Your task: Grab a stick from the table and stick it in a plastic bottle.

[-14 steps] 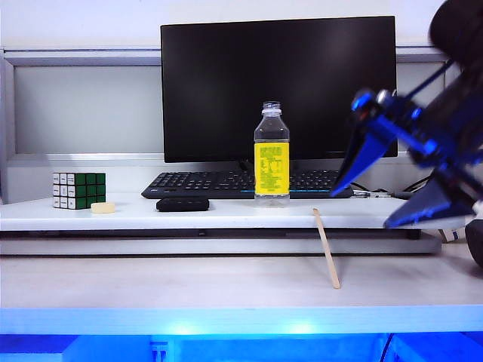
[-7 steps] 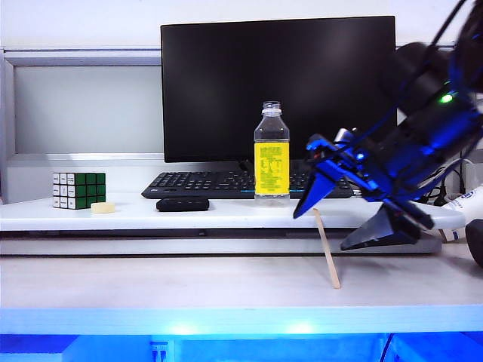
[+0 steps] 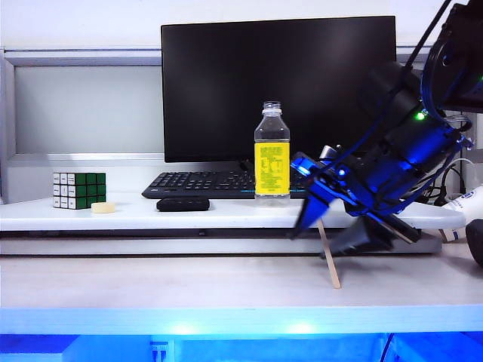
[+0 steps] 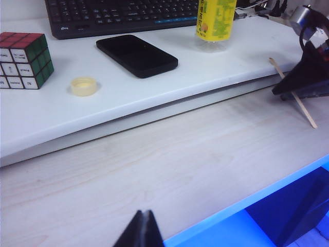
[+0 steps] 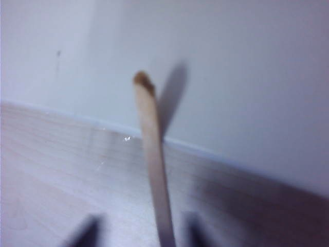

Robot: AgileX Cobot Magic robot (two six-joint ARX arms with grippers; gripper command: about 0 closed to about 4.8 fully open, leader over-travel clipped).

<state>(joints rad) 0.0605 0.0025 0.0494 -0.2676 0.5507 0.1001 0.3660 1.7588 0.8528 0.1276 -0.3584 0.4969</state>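
The stick (image 3: 328, 253) leans with its lower end on the table (image 3: 151, 286) and its upper end against the white shelf board (image 3: 189, 215). My right gripper (image 3: 315, 240) straddles the stick's upper part, jaws apart. In the right wrist view the stick (image 5: 151, 144) runs between the blurred tips of the right gripper (image 5: 140, 230), closer to one of them, with a gap on the other side. The plastic bottle (image 3: 272, 162) stands uncapped on the shelf board, behind and to the left of the stick. My left gripper (image 4: 145, 213) hovers shut over the table's front, holding nothing.
On the shelf board lie a Rubik's cube (image 3: 78, 189), a pale yellow cap (image 3: 103, 207) and a black phone (image 3: 183, 204). A keyboard (image 3: 219, 183) and a monitor (image 3: 279, 87) stand behind the bottle. The table's front edge glows blue.
My right arm has swung down and to the left from the upper right, and its jaws have come around the stick and narrowed. The stick, the bottle and the left arm have stayed put.
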